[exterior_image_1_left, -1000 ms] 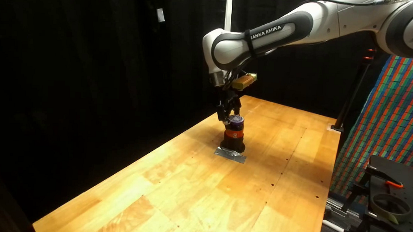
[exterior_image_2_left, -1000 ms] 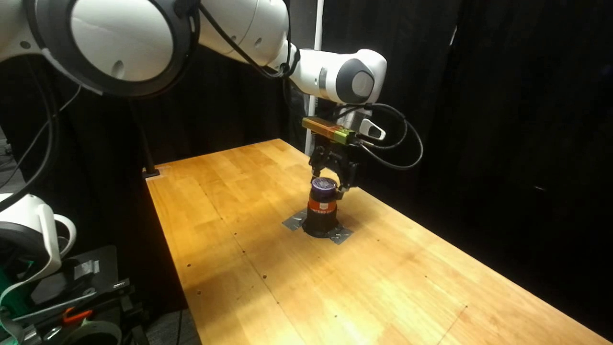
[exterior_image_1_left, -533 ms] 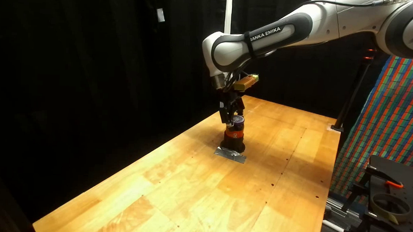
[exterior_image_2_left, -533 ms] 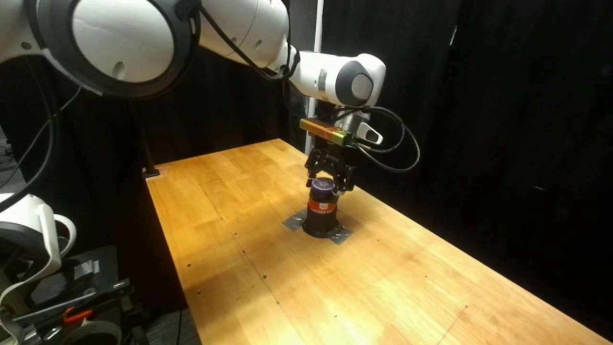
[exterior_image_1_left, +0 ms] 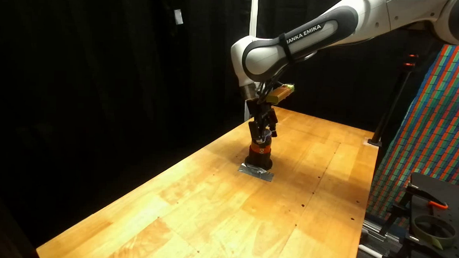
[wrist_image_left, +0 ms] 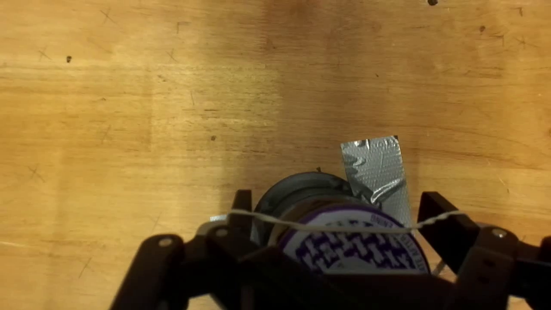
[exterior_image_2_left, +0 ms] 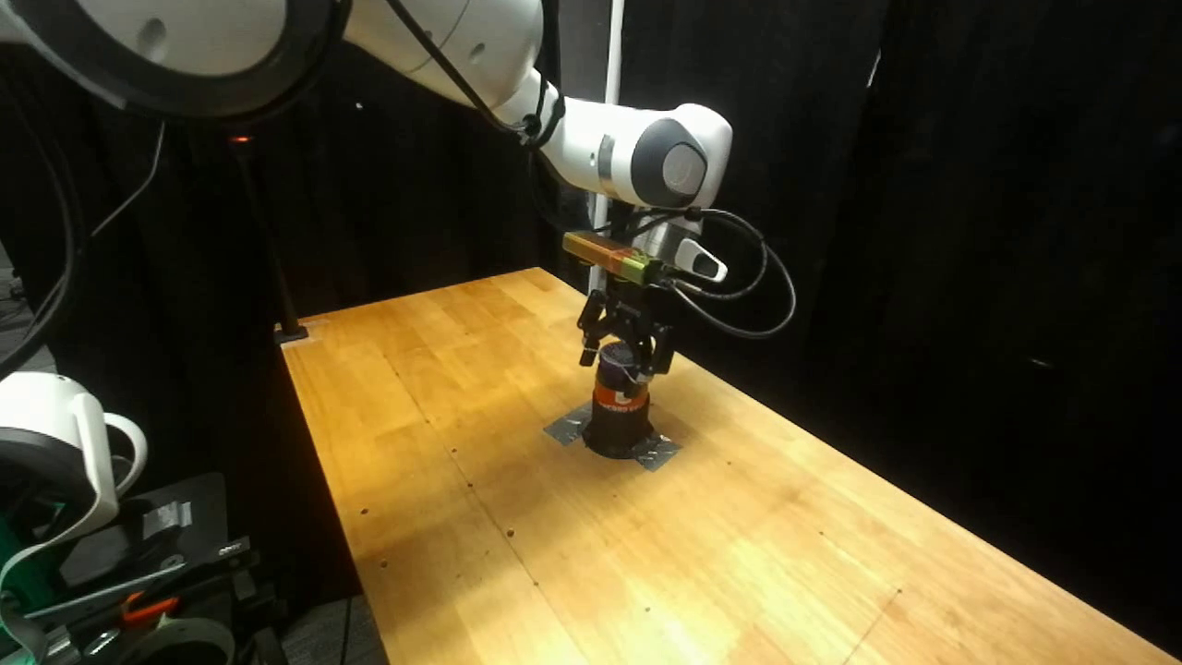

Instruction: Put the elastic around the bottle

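The wooden worktop (exterior_image_1_left: 207, 223) lies nearest, a black stand (exterior_image_1_left: 433, 187) with a tape roll (exterior_image_1_left: 447, 239) beside it. On the wood the bottle (exterior_image_2_left: 617, 399) stands upright, silver tape (wrist_image_left: 379, 168) lapping its base (wrist_image_left: 301, 184). The claw (wrist_image_left: 338, 211) straddles it, spread, elastic (wrist_image_left: 335, 228) stretched across. Black curtain (exterior_image_1_left: 101, 82) hangs behind.

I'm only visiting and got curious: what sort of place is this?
Probably a robotics lab: a jointed robot arm extends over a wooden table, with black curtains behind.

In both exterior views we see pale glare and soft shadow on the table (exterior_image_1_left: 219, 205) against near-black curtains (exterior_image_1_left: 101, 82), while the wrist view shows the gripper (wrist_image_left: 338, 215) dark and slightly blurred.
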{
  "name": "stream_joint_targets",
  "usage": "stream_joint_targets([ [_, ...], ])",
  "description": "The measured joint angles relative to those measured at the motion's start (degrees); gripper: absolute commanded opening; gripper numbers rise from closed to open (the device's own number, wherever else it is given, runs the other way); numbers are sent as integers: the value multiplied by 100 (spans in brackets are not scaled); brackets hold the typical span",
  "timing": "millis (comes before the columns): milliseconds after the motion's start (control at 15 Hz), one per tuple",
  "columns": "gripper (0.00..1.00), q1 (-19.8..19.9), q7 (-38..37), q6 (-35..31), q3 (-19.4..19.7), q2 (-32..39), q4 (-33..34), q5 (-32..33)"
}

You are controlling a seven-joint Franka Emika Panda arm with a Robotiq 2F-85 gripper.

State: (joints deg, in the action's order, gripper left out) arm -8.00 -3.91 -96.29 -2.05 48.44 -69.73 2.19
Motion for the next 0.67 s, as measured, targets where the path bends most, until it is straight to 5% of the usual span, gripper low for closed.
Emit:
stream_joint_targets([
  [133,100,0,-89,-304,-1,-274,-486,-7],
  [200,75,-1,-136,-472,-2,-415,-743,-14],
  [333,66,-6,-227,-885,-4,-698,-1267,-16],
  [667,27,-38,-376,-2402,-4,-1400,-2632,33],
])
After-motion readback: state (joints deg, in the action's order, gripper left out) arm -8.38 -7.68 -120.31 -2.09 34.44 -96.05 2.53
